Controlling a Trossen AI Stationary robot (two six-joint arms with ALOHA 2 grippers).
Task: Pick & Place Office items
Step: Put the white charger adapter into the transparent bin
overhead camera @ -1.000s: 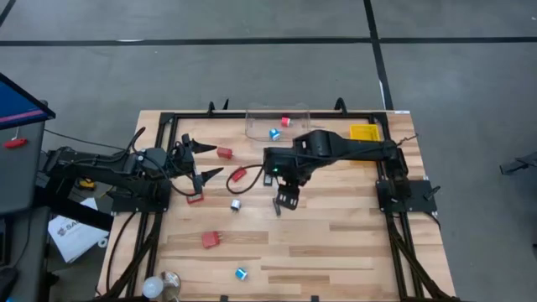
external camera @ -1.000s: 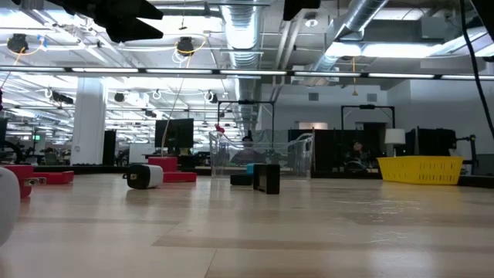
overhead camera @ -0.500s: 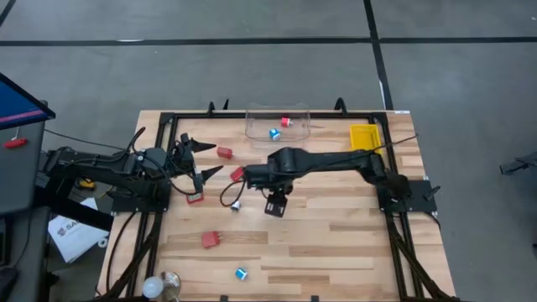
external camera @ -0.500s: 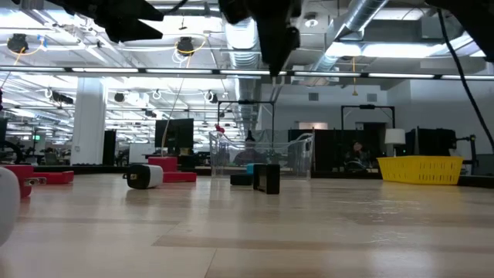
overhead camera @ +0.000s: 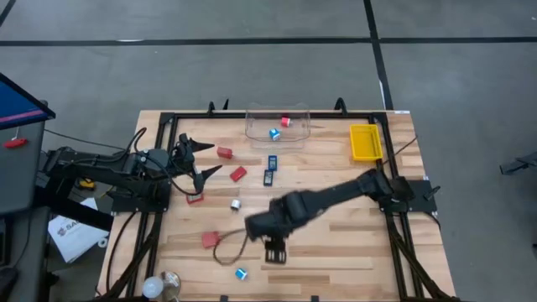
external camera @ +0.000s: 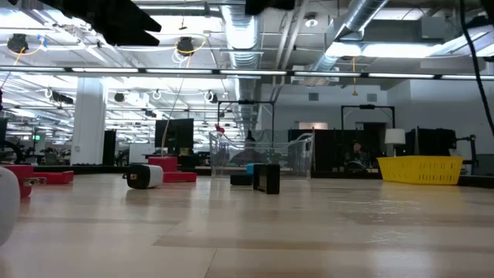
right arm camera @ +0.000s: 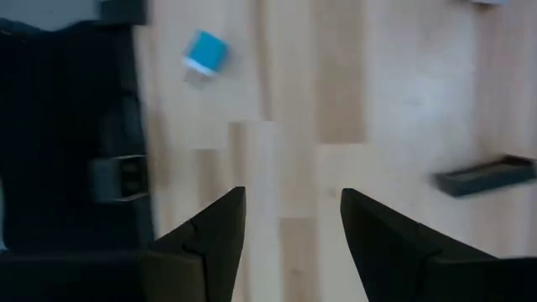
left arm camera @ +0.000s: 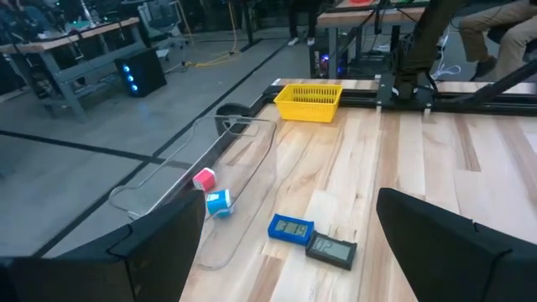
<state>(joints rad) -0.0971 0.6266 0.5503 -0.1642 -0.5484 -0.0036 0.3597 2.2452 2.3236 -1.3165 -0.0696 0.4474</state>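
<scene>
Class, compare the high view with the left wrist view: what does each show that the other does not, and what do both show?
Only the high view shows the right gripper over the table's front, a red block and a blue piece near it. Only the left wrist view shows the room beyond the table. Both show the yellow tray, the clear tub with two small pieces inside, and two flat rectangles.

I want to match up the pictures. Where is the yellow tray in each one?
High view: the yellow tray sits at the table's far right corner.
Low view: the yellow tray is at the right, at the table's far edge.
Left wrist view: the yellow tray is at the upper middle.
Right wrist view: not in it.
Shared landmark: the clear plastic tub shows in the same three views.
</scene>
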